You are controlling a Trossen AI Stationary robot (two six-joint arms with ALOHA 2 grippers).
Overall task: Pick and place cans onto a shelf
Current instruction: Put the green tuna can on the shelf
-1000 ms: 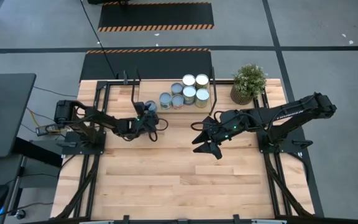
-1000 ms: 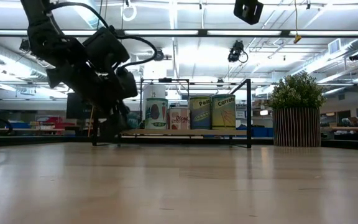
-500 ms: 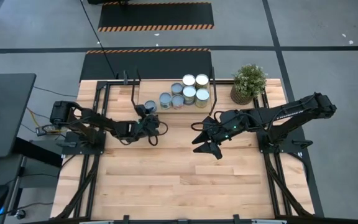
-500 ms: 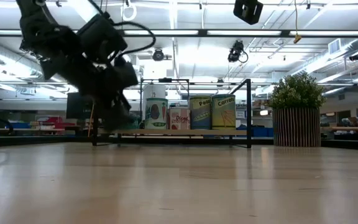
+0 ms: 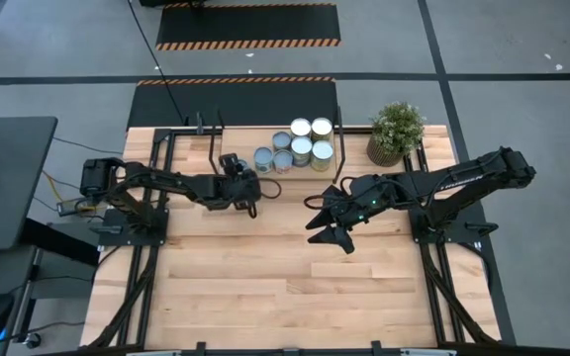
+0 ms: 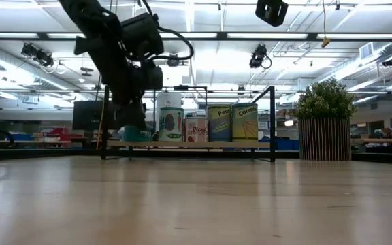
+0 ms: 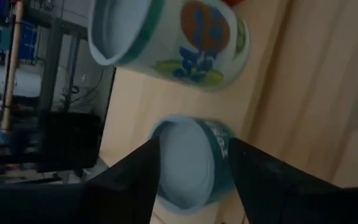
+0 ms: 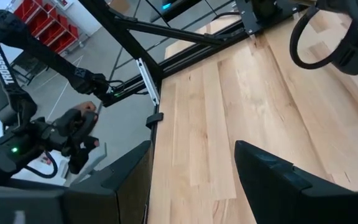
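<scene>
Several silver cans [image 5: 300,143] stand on the low wood shelf [image 5: 240,138] at the table's far edge. In the low view they show printed labels [image 6: 213,122]. My left gripper [image 5: 237,178] slants down over the shelf's left end, part open just above a teal-banded can [image 6: 135,134] with a pale top [image 7: 188,155]. That can stands beside a blue-fruit-labelled can [image 7: 179,34] and is hidden under the gripper in the high view. My right gripper [image 5: 330,232] hangs open and empty over the table's middle right. My left gripper holds nothing; its two part-open fingers are just above the teal-banded can. The fingers come from above, at a slant. The can stands upright with its base on the shelf board.
A potted plant [image 5: 396,131] stands at the far right corner, right of the shelf's black posts [image 6: 272,122]. Bare wood tabletop [image 5: 285,287] lies between the arms and toward the near edge. The right wrist view shows the table's edge and frame rails [image 8: 148,81].
My left gripper has risen slightly, still slanted over the teal-banded can. The can has stayed at the shelf's left end.
</scene>
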